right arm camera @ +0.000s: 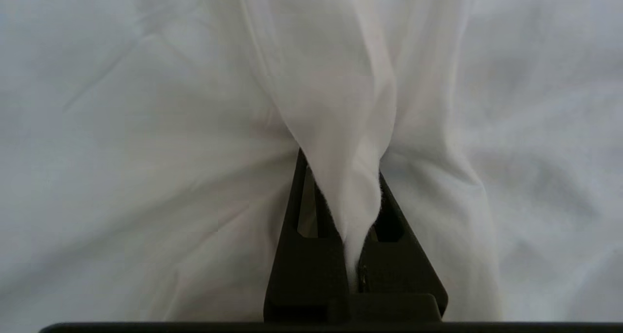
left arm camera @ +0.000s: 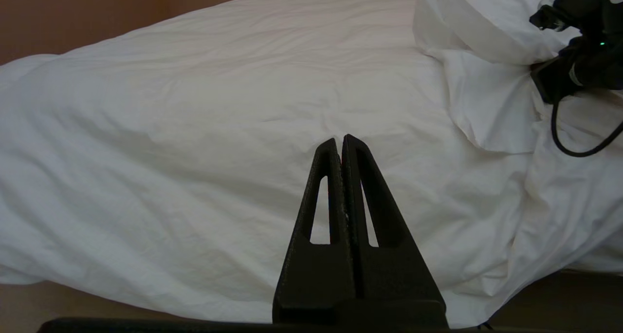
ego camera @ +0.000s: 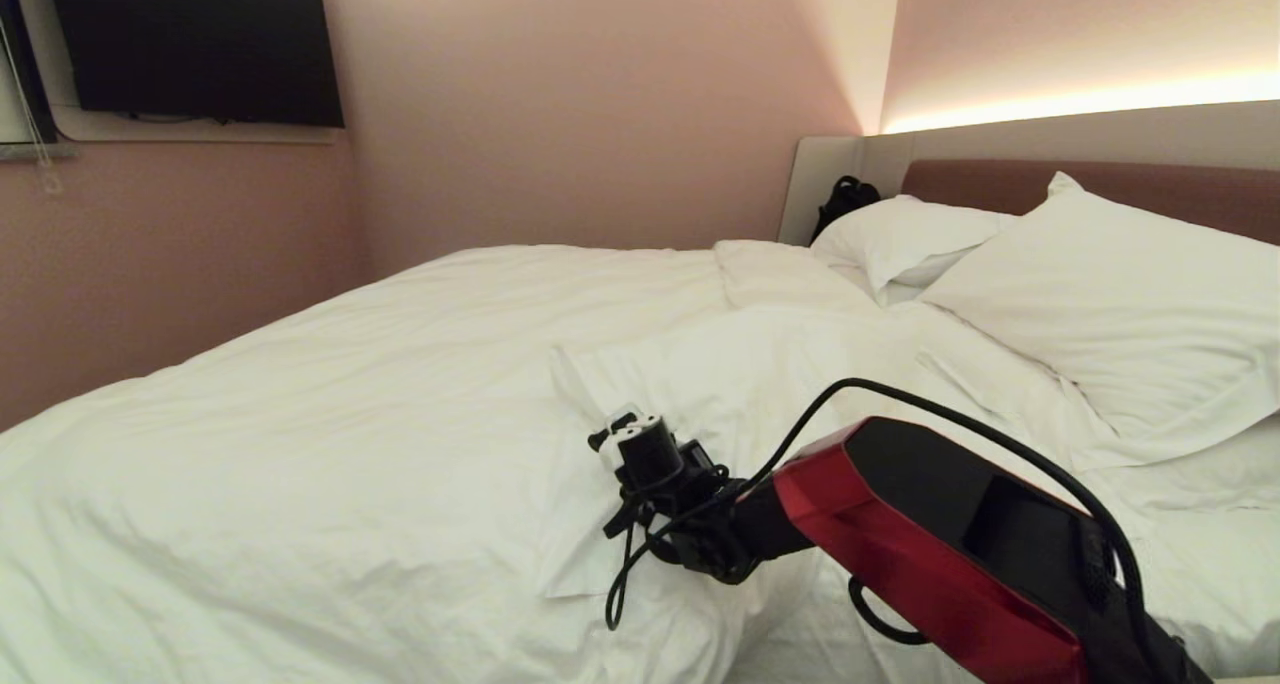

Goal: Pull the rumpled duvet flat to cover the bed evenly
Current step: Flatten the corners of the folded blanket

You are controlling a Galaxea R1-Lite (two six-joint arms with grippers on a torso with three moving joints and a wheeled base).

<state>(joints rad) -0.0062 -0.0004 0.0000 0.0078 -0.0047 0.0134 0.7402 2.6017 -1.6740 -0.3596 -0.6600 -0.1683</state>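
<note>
the bed (ego camera: 1090, 179) fills most of the room ahead, mauve-brown headboard in a pale grey surround at the far right end, base out of sight from the head view; mattress hidden under white cloth. a dark strip shows under the bedding edge in the left wrist view, too dim to say what it is.

the duvet (ego camera: 330, 414) lies over most of the bed, puffy and wrinkled, its near edge cut off by the frame. near the middle a corner is folded back on itself into a loose flap (ego camera: 590, 394), so the cover is uneven there.

two white pillows (ego camera: 1120, 324) lean at the headboard, the near one cut off at the right edge, the far one partly behind it. a black item (ego camera: 845, 199) sits in the corner past the far pillow, too small to make out.

dark screen (ego camera: 195, 44) on the wall top left, cropped by the frame. no readable writing or brand anywhere.

right arm, red and black shell (ego camera: 930, 544), reaches in from lower right with a black cable looped over it. right gripper (right arm camera: 357, 211) is at that flap, jaws closed on a pinch of the white duvet cloth, which bunches up out of them. its fingertips are buried in the fabric.

left gripper (left arm camera: 340, 143) hangs low off the bed's side, jaws pressed together, empty, pointing at the duvet flank, apart from it.
</note>
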